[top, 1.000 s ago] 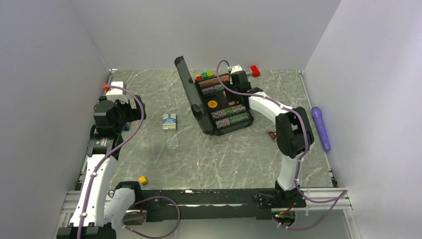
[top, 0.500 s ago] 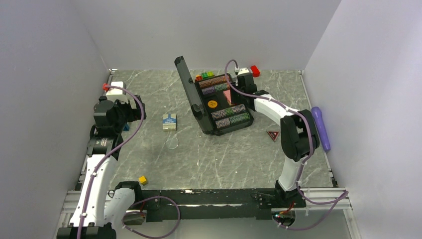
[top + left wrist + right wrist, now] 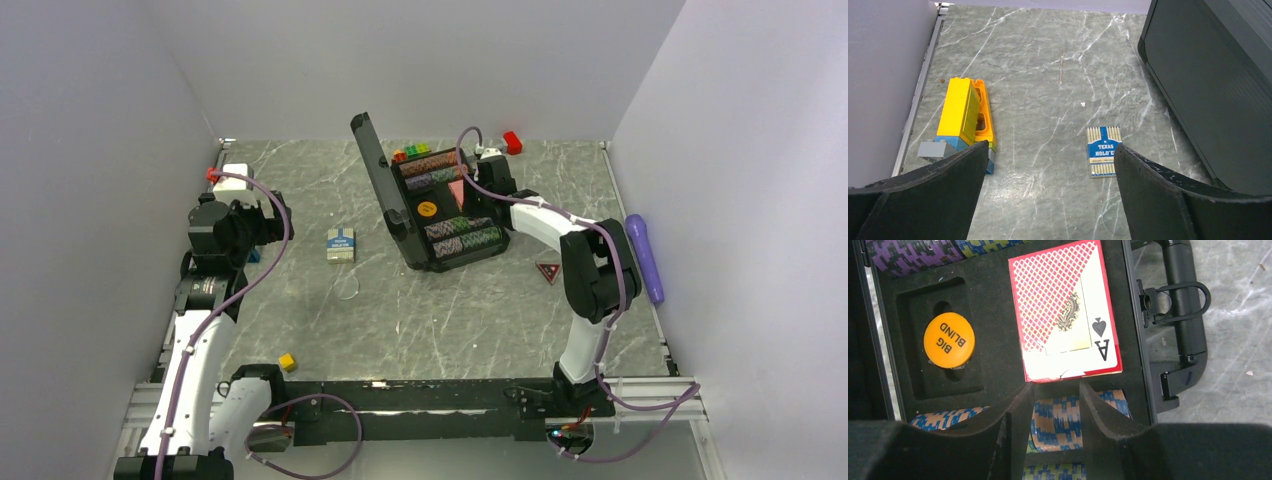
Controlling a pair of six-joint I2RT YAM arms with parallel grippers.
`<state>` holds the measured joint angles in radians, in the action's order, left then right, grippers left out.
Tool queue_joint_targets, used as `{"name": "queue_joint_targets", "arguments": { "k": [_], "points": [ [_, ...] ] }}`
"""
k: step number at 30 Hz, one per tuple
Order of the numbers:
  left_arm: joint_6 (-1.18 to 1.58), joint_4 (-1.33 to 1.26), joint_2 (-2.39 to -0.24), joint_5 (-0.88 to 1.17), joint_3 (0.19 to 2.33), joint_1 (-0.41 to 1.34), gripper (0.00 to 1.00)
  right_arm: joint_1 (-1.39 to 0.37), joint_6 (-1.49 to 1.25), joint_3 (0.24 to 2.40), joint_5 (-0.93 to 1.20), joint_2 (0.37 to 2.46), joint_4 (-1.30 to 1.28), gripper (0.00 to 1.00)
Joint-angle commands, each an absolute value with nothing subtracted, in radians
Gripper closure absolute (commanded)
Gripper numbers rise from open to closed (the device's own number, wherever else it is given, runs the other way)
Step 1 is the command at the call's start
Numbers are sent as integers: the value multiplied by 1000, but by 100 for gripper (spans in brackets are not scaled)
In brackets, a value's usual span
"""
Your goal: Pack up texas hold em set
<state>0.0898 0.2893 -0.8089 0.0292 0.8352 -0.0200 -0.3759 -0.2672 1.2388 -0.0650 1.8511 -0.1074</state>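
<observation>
The black briefcase [image 3: 497,245] stands open at the back middle, lid [image 3: 375,170] up. Rows of striped chips [image 3: 1068,412] fill it. An orange Big Blind marker [image 3: 949,340] and a pink-red card deck [image 3: 1063,310] lie in its foam slots. My right gripper [image 3: 1055,387] hovers over the chips just short of the deck, open with a narrow gap and nothing between its fingers. The blue-white deck [image 3: 1103,151] lies flat on the table left of the case. My left gripper [image 3: 1050,155] hangs wide open above the table near it. A triangular marker [image 3: 548,270] lies right of the case.
Yellow and grey toy blocks [image 3: 965,112] sit by the left wall. A yellow cube [image 3: 287,362] lies near the front left, a purple cylinder [image 3: 645,255] along the right edge. A red block [image 3: 512,142] and coloured blocks [image 3: 410,152] stand behind the case.
My right gripper came down a little and its jaws narrowed. The pink-red deck, partly hidden under it before, now lies uncovered in its slot. The left arm stayed still.
</observation>
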Motion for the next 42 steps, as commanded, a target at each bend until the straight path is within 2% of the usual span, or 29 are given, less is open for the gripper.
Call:
{"name": "queue_joint_targets", "arguments": {
  "k": [1,7,11,18,23,27,32,42],
  "points": [
    [85,253,-798,31,845,-22,1,-346,-284,1281,-43,1908,-14,59],
    [84,253,-800,29,845,-22,1,-321,-288,1299,-6,1926,-36,57],
    [84,253,-802,31,845,-21,1,-318,-276,1303,21,1879,-78,51],
    [84,253,-802,32,845,-23,1,-315,-242,1332,17,1792,-138,50],
    [84,254,-801,33,845,-22,1,-307,-211,1364,13,1796,-151,53],
    [84,253,-802,31,845,-22,1,-304,-184,1411,37,1861,-160,61],
    [84,253,-802,28,844,-22,1,-304,-179,1458,90,1958,-184,66],
    [86,249,-813,32,840,-22,1,-304,-190,1447,76,2017,-202,68]
  ]
}}
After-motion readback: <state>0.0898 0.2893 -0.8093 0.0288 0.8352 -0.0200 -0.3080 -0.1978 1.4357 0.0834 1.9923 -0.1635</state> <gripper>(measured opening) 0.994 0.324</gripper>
